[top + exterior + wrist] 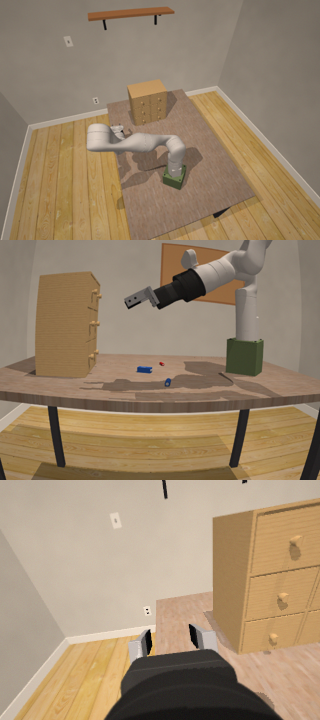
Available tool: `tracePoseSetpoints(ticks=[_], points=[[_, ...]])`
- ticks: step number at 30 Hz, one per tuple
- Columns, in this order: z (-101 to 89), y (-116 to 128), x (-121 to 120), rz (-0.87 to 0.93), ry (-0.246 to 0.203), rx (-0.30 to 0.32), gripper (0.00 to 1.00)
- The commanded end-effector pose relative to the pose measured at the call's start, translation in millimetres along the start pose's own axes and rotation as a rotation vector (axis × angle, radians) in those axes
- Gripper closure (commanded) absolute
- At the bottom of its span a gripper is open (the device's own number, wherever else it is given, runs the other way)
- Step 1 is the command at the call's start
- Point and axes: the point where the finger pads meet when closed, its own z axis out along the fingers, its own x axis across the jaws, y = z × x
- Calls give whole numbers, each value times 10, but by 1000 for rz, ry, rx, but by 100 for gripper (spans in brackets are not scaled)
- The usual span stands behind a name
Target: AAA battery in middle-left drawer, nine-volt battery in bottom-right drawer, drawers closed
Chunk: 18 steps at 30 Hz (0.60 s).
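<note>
While the open hand (140,299) hovers, both batteries apparently lie well below.

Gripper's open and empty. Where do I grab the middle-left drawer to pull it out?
Take its round knob, the only part standing proud of the chest. Bring the open gripper straight at the drawer front, one finger either side of the knob, then pull straight back.

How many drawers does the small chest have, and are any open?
6 on the chest: two each in top, middle and bottom rows. All look pushed in.
</note>
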Motion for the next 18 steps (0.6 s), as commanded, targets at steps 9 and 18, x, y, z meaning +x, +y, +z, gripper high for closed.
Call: tracePoseSetpoints(ticks=[9, 18], points=[[178, 127, 63, -33, 11, 166, 0], [248, 157, 61, -34, 9, 256, 0]])
